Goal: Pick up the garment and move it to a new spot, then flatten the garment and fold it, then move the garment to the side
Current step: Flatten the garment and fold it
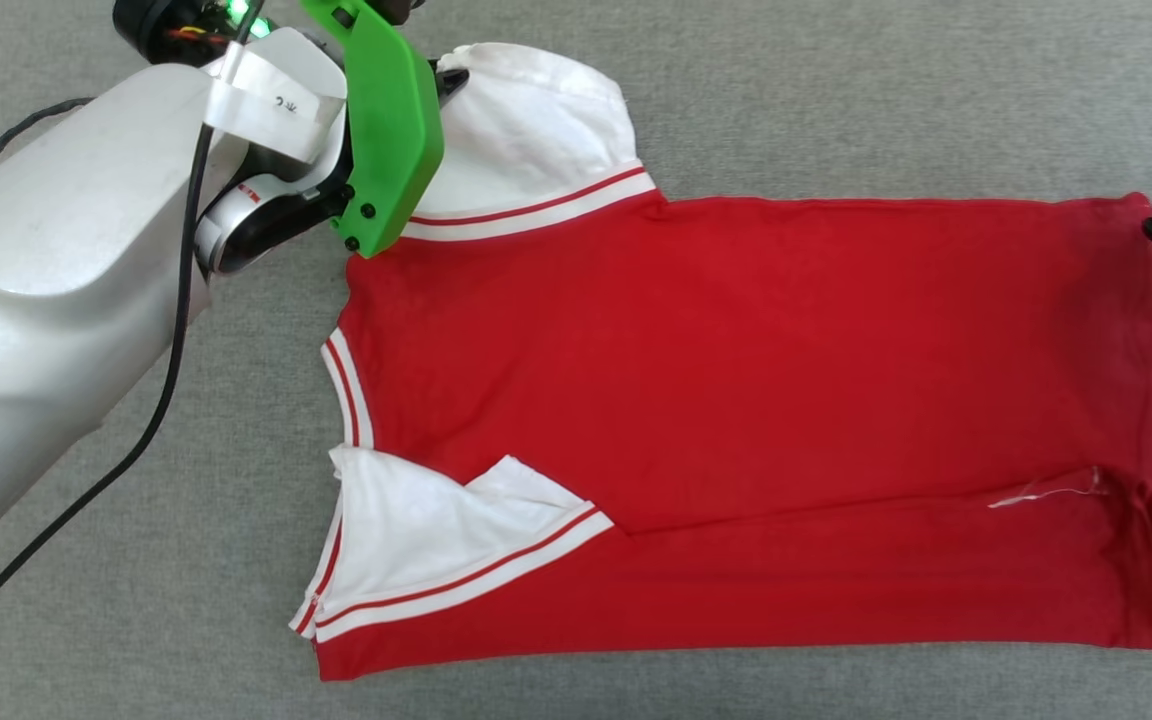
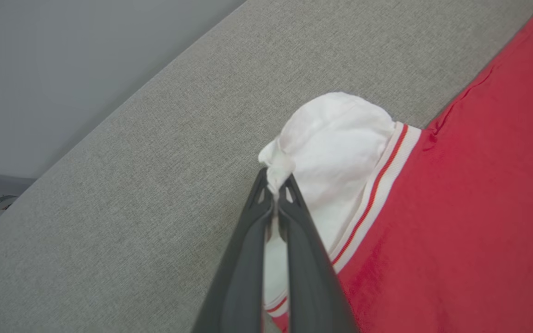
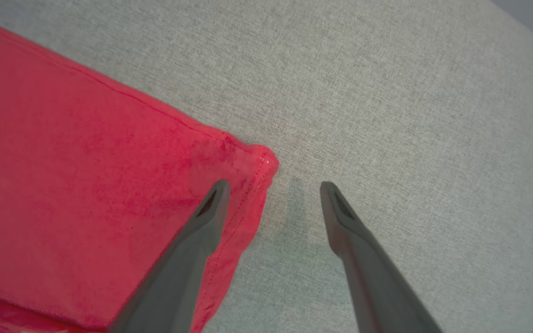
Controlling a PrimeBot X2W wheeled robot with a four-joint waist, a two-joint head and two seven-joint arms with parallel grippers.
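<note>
Garment (image 1: 756,380) cloth was pinched in the left gripper (image 2: 275,178): its two dark fingers were pressed together on the bunched tip of the white sleeve (image 2: 336,138), with no gap between them beyond the cloth itself. Outward from that grip the sleeve ran into its striped trim and then the red body, which lay spread on the grey fabric surface (image 1: 836,90). At the far end of that same long edge the right gripper (image 3: 274,185) stood wide apart and held nothing; one finger was over the red hem corner (image 3: 257,162), the other over bare surface just beside it.

This looked like the folding step, with one long edge being taken at both ends. The edge opposite the two grippers already seemed turned in, its sleeve (image 1: 416,530) lying on the red. Next, the right gripper would probably need to close on the hem corner, and both ends would then have to rise and travel together so the edge stayed straight.

The green wrist cover (image 1: 391,130) hid part of the sleeve and shoulder in the head view. There the right gripper was cut off at the frame edge. Whether its finger touched the hem, and how many layers the left pinch held, could not be told.
</note>
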